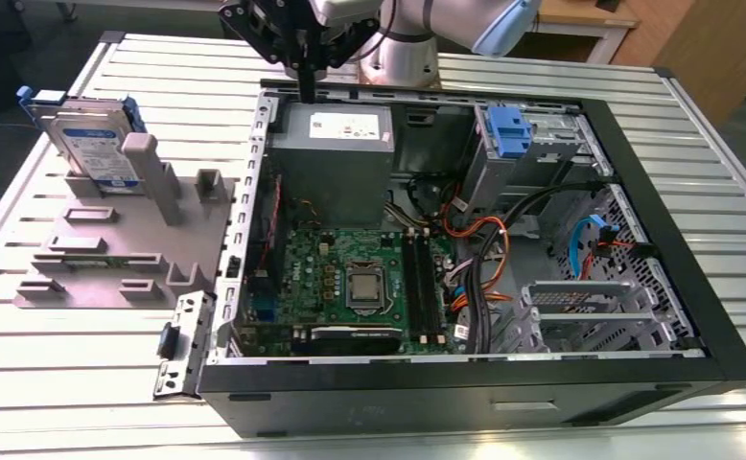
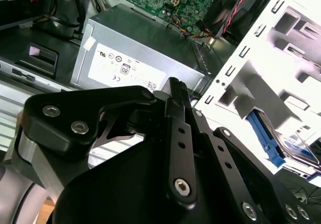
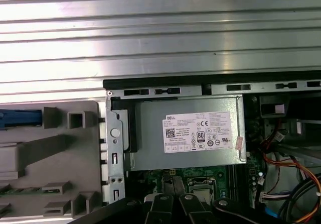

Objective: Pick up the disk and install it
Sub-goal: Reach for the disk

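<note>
- Exterior view: high up, looking steeply down over the open computer case (image 1: 476, 393) on the slatted table (image 1: 706, 125), from well back
- First wrist view: straight down, fairly near the power-supply box (image 3: 150, 133)
- Second wrist view: close, slanting past the gripper (image 2: 176, 86)
- All three share that box

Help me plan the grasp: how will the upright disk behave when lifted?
The disk looks like a stiff metal slab, probably heavy for its size. Standing on edge in the grey holder, it could tip if nudged. Its smooth face may be slippery.
</note>
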Tool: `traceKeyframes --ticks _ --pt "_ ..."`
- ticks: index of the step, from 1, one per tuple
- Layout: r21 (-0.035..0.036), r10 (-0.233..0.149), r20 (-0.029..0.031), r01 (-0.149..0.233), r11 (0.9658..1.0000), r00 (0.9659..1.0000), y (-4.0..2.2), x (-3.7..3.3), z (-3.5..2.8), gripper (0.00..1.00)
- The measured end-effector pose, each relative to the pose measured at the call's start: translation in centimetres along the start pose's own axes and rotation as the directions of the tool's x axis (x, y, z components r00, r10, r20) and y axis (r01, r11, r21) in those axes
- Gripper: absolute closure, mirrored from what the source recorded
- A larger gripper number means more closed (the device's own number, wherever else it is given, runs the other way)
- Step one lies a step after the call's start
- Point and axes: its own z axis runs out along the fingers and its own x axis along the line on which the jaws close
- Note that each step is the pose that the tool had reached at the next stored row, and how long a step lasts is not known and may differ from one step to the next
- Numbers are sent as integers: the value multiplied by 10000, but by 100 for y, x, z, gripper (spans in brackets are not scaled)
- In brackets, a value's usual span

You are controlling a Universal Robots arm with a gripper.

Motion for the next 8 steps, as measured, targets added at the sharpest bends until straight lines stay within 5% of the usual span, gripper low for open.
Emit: traceKeyframes --ticks 8 --pt "0 0 0 0 10000 10000 -2 22 -1 89"
